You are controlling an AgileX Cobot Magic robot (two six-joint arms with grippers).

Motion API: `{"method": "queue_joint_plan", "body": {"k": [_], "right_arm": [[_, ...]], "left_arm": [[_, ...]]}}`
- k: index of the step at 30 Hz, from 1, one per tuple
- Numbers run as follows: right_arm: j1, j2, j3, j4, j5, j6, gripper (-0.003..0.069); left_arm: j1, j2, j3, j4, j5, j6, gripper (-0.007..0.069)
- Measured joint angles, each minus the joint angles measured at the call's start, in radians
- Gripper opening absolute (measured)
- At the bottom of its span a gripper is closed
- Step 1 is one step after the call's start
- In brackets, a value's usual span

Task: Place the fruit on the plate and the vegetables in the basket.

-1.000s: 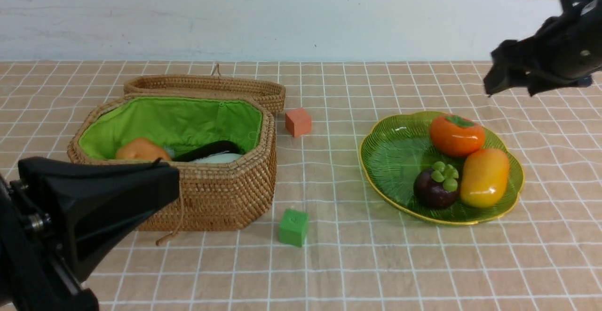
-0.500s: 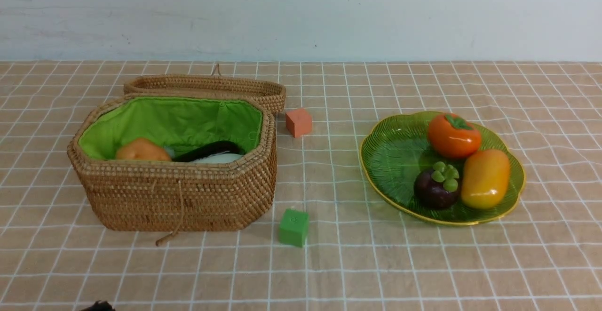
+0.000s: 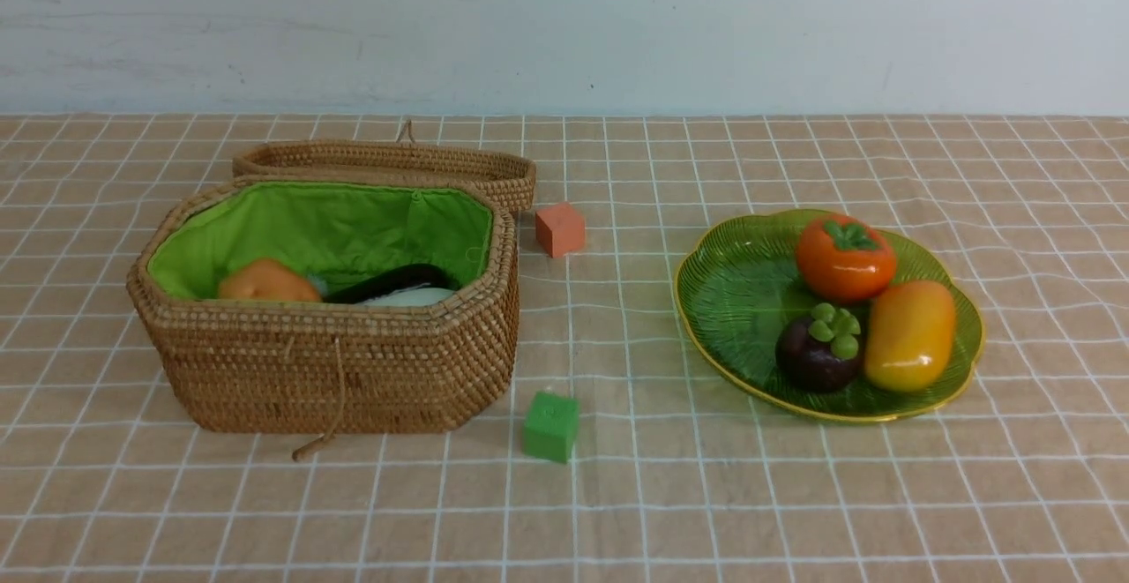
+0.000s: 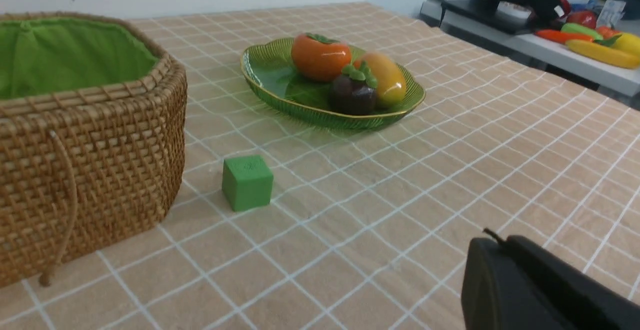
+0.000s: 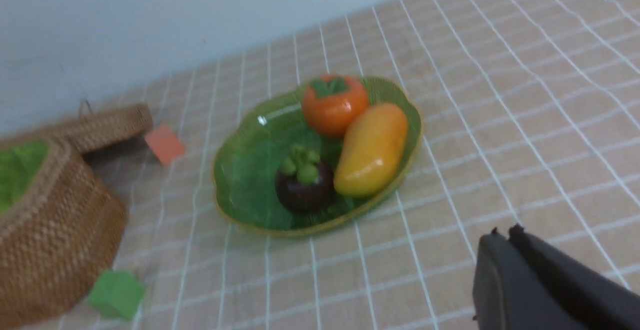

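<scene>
Basically done: persimmon, mango and mangosteen sit on the plate at 3 o'clock, vegetables in the basket at 9, both end effectors pressed together, empty, withdrawn toward 6 o'clock.

You are looking down at a slant across the tabletop in the front view, basket left, plate right. Your left wrist camera is sitting low beside the basket; your right is looking down, higher. All three are sharing the plate.
</scene>
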Motion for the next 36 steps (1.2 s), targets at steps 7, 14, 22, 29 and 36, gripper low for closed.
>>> {"method": "queue_joint_plan", "body": {"k": [7,14,22,29,36], "right_arm": [[0.000,0.000,0.211,-0.024,-0.253,0.004,0.0029],[0.000,-0.012,0.373,-0.160,-0.330,0.005,0.0000],[0.000,-0.101,0.417,-0.241,-0.240,0.001,-0.0014],[0.000,-0.102,0.416,-0.241,-0.235,-0.011,-0.0014],[0.000,-0.102,0.416,-0.241,-0.235,-0.011,-0.0012]], "left_arm": [[0.000,0.000,0.000,0.000,0.045,-0.002,0.0004],[0.000,0.000,0.000,0.000,0.049,-0.002,0.0004],[0.000,0.000,0.001,0.001,0.052,-0.003,0.0004],[0.000,0.001,0.001,0.001,0.052,-0.003,0.0015],[0.000,0.001,0.001,0.001,0.052,-0.003,0.0022]]}}
